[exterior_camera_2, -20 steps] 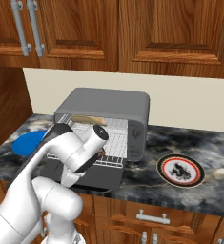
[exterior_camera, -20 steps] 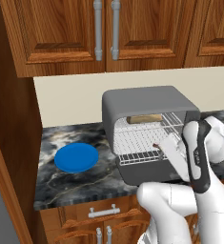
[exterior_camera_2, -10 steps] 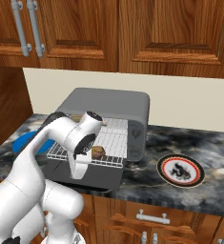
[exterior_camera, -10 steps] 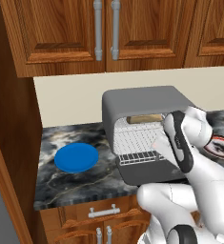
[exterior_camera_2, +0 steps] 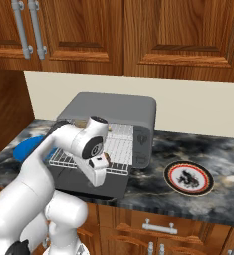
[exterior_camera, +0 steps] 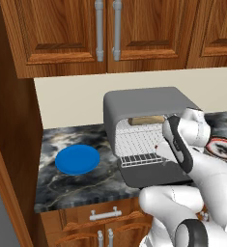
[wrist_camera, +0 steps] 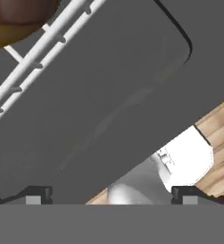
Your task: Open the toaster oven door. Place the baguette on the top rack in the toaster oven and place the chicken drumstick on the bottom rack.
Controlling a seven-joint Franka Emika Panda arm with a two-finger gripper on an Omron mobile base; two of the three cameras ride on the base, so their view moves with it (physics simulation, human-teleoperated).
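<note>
The toaster oven (exterior_camera: 148, 103) stands on the counter with its door (exterior_camera: 151, 177) folded down flat. The baguette (exterior_camera: 146, 120) lies on the top rack (exterior_camera: 134, 131) inside. The bottom rack (exterior_camera: 136, 155) is slid out over the door. On it, at the front right, rests the chicken drumstick (exterior_camera_2: 107, 159), which is golden-brown in the top left corner of the hand view (wrist_camera: 11, 21). My gripper (wrist_camera: 111, 195) is open and empty. It hangs over the door (wrist_camera: 108, 95) just beside the drumstick, in front of the rack (wrist_camera: 37, 52). The hand (exterior_camera_2: 96, 172) points down.
A round blue plate (exterior_camera: 77, 159) lies on the counter left of the oven. A white plate with a dark red rim (exterior_camera_2: 188, 177) lies to the oven's right. Wooden wall cabinets (exterior_camera: 105, 34) hang above, and a tall wooden panel (exterior_camera: 8, 144) closes the left end.
The hand has shifted slightly at the front of the slid-out rack. The drumstick now lies free on that rack. The jaws stay open.
</note>
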